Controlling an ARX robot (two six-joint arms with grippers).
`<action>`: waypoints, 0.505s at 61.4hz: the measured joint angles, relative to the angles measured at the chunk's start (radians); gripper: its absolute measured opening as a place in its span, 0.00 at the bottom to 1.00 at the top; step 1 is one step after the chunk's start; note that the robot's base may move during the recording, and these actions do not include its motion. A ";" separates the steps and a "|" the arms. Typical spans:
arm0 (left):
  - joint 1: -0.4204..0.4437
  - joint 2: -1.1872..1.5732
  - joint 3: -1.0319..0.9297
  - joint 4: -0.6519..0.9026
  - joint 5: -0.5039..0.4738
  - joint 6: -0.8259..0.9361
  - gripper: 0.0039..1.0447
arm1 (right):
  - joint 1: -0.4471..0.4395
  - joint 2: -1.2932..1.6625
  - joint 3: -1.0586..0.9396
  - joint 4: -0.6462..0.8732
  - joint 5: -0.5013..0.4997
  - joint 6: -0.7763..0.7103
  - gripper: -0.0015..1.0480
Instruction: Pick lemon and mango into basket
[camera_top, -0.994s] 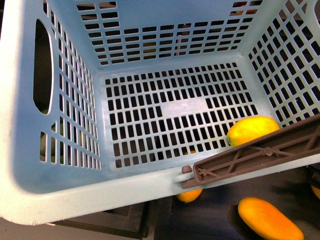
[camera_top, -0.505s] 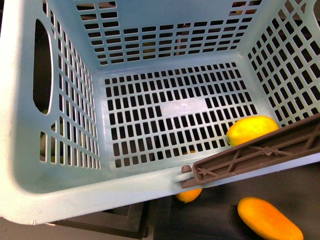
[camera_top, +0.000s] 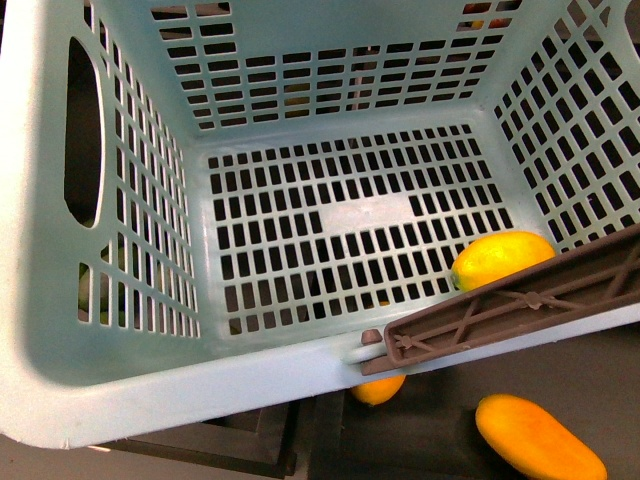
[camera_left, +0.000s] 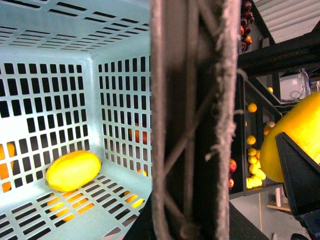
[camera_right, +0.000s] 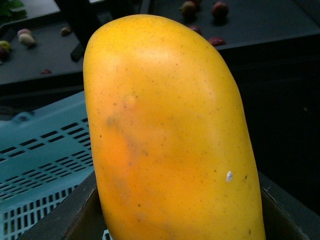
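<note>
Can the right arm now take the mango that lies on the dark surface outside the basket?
Probably not yet. Nothing covers the loose mango, but the right wrist view shows the right tool flanking a second mango, apparently gripped, so it looks occupied.

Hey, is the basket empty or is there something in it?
Not empty: one yellow-orange fruit lies on the basket's slotted floor near the handle.

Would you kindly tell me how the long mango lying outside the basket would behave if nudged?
The mango looks smooth and rounded, so it may slip or roll. Being elongated, it would probably pivot rather than roll straight.
</note>
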 joint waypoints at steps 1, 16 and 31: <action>0.000 0.000 0.000 0.000 0.000 0.000 0.04 | 0.030 0.011 0.003 0.008 0.015 0.004 0.62; 0.000 0.000 0.000 0.000 0.000 0.000 0.04 | 0.250 0.148 0.038 0.057 0.179 0.016 0.62; 0.000 0.000 0.000 0.000 0.000 0.000 0.04 | 0.310 0.177 0.041 0.041 0.276 0.043 0.88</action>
